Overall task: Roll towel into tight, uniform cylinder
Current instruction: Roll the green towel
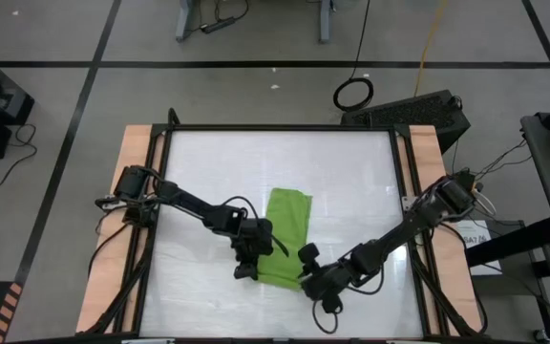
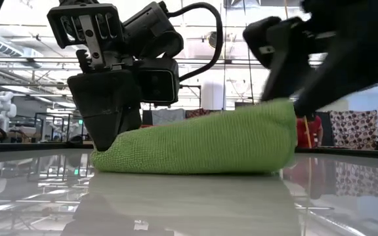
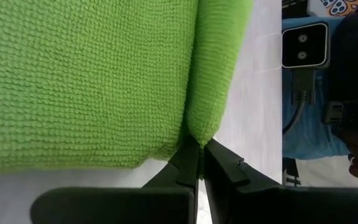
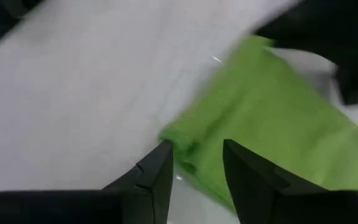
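The lime-green towel (image 1: 289, 229) lies on the white table, running from the middle toward the near edge. Its near end is turned over into a thick fold (image 3: 219, 68) on the flat part (image 3: 86, 81). My left gripper (image 1: 247, 266) is shut at the fold's left end, low on the table (image 2: 104, 141). My right gripper (image 4: 194, 158) is open at the fold's right end (image 1: 308, 269), one finger on either side of the towel's corner (image 4: 180, 144). In the low view it stands over the towel's raised right end (image 2: 284, 108). My left gripper pinches the left end of the towel's turned-over fold (image 3: 197, 135) between its two fingertips (image 3: 188, 163). The fingers slant down from the table's left side. The towel lies on the table. My right gripper: I cannot tell whether its fingers touch the towel's corner.
Bare white tabletop (image 1: 351, 172) lies on all sides of the towel. Wooden side strips (image 1: 132, 162) and a black frame border the table. A coiled cable (image 1: 353, 94) and a black box (image 1: 418, 110) sit on the floor beyond the far edge.
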Tool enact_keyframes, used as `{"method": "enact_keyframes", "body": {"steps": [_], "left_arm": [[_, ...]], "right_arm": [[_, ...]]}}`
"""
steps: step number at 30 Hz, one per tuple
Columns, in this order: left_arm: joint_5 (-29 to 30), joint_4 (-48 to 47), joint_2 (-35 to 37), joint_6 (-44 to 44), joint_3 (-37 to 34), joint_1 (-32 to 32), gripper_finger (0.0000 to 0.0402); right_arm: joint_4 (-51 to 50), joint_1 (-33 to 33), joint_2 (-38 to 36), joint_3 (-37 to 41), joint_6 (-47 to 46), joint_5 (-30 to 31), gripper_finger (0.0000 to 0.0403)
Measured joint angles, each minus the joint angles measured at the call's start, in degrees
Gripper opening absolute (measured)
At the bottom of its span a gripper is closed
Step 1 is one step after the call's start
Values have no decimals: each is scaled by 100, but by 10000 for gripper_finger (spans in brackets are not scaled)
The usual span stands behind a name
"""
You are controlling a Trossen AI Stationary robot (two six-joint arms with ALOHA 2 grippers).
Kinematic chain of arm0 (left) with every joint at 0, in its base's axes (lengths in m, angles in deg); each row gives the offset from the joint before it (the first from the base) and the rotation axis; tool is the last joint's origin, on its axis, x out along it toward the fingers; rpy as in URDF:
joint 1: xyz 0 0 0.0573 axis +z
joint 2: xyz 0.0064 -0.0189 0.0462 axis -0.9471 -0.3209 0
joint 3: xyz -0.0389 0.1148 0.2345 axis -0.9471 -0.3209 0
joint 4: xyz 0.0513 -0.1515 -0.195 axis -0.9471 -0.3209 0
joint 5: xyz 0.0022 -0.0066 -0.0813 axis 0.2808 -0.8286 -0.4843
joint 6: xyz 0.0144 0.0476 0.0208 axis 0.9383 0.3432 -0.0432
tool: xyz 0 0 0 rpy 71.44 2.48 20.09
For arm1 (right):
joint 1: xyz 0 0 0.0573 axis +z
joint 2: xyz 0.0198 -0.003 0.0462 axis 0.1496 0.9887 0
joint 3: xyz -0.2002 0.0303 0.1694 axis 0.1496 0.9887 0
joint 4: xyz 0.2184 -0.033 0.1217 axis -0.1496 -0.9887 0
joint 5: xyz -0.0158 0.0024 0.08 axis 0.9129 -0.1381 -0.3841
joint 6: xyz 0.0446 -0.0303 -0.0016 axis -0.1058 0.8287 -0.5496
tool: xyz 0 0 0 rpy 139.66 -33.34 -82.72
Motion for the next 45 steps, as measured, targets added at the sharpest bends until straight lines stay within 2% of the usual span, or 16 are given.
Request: {"method": "enact_keyframes", "body": {"steps": [5,17,40,45], "left_arm": [[-62,-8,0,0,0,52,17],[-71,-4,0,-109,0,146,17],[-168,0,0,-138,0,149,17],[-188,-19,0,-144,0,151,17]], "right_arm": [[87,115,2,1,461,-449,143],[112,-33,68,1,710,-258,157],[-55,-272,488,5,377,-592,157],[-288,-272,435,5,-251,-153,157]]}}
